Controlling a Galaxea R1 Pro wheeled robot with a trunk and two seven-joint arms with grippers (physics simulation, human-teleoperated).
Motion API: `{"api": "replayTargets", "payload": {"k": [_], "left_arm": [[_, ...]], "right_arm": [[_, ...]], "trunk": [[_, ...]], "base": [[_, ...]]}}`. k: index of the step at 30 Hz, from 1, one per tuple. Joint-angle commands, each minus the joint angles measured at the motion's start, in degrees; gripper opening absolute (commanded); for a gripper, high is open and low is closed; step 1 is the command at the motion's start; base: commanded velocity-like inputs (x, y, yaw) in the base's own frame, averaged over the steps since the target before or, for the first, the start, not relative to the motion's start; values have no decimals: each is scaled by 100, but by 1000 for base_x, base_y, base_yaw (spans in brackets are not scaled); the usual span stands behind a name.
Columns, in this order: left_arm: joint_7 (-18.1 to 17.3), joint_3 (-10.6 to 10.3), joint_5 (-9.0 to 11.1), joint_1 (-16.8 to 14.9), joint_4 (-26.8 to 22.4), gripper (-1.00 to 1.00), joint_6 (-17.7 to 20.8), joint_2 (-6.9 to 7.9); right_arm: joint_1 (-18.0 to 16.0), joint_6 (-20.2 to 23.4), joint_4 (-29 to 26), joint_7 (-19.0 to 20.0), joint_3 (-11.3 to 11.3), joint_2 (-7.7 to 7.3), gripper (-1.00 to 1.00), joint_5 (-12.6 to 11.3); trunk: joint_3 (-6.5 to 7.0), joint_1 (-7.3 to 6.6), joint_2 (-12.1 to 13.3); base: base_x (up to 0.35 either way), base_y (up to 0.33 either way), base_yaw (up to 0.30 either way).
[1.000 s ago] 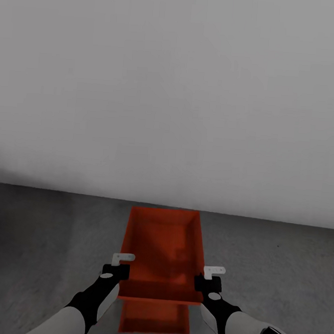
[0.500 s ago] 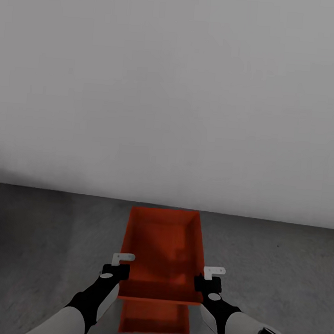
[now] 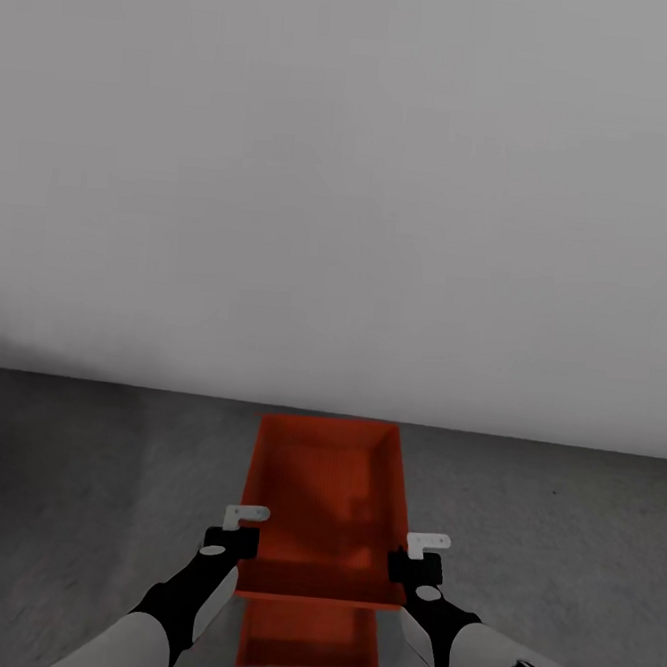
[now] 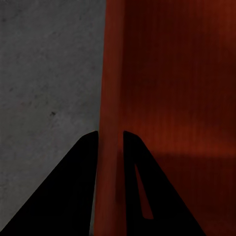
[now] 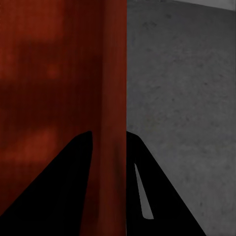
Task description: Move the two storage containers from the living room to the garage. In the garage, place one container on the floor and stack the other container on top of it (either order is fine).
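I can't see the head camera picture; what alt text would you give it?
An open orange-red storage container is gripped on its side walls by the left gripper and right gripper, above a second container on the grey concrete floor, before a pale wall.

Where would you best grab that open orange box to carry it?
By its two long side walls. The storage container is lidless and thin-walled, so each rim slips between jaws coming from either side, as the left gripper and right gripper do, keeping it level.
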Motion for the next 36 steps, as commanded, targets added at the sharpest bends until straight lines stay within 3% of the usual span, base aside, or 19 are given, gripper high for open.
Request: {"api": "replayTargets", "payload": {"k": [1, 5, 6, 30, 36], "left_arm": [[81, -56, 56, 1, 13, -100, 36, 12], [82, -56, 56, 1, 12, -100, 36, 12], [145, -56, 56, 1, 13, -100, 36, 12], [147, -53, 81, 1, 21, -100, 28, 16], [153, -48, 189, 1, 21, -100, 20, 14]], "right_arm": [[-5, 6, -24, -8, 15, 0, -100, -7], [-5, -6, -24, -8, 381, 2, -100, -384], [-5, -7, -24, -8, -2499, 3, -100, 2315], [-5, -9, -24, -8, -2499, 4, -100, 2316], [-5, -9, -24, -8, -2499, 3, -100, 2318]], "trunk": [[2, 2, -7], [35, 2, -7], [42, 2, -7], [57, 2, -7], [57, 2, -7]], "base": [[0, 0, -73], [0, 0, -82], [0, 0, -71], [-3, 0, -7], [-218, 0, 0]]}}
